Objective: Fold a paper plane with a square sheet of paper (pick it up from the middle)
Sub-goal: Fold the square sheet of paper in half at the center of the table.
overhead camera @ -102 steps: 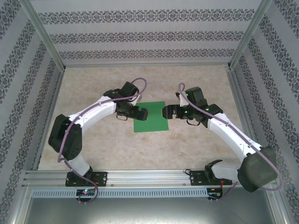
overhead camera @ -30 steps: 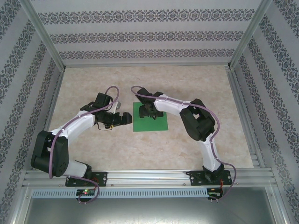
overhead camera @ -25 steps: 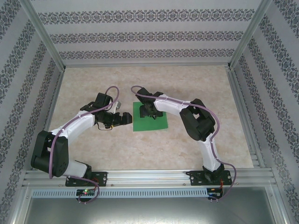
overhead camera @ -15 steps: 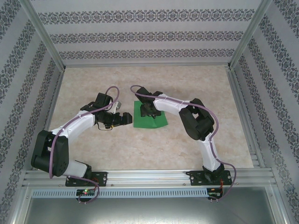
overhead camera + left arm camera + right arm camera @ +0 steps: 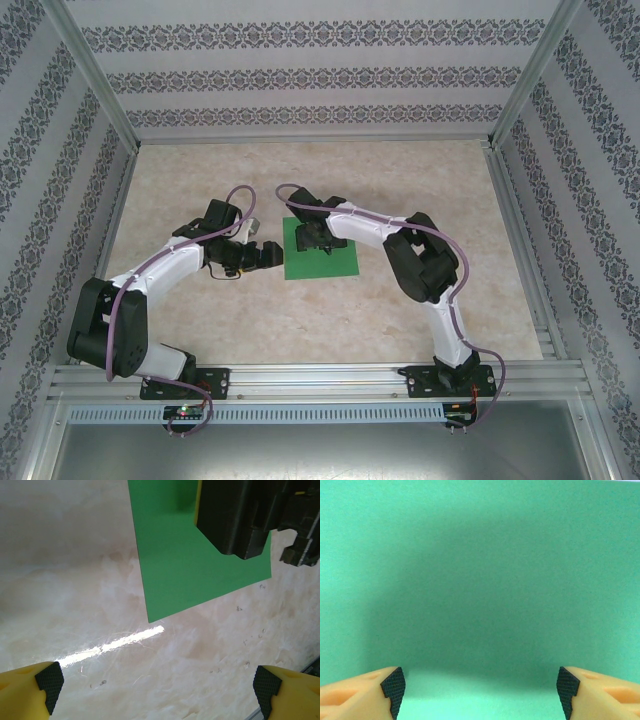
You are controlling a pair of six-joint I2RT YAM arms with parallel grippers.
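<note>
Right fingers [image 5: 392,686] apart over green sheet [image 5: 480,580], marbled tabletop [image 5: 75,555]

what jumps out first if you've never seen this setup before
The bright green square sheet of paper stands out first, lying in the middle of the pale marbled table. The right gripper hangs directly over it with its jaws wide open, while the left gripper, also open, sits just off the sheet's left edge. Ornate striped wallpaper lines the walls around the table.
</note>
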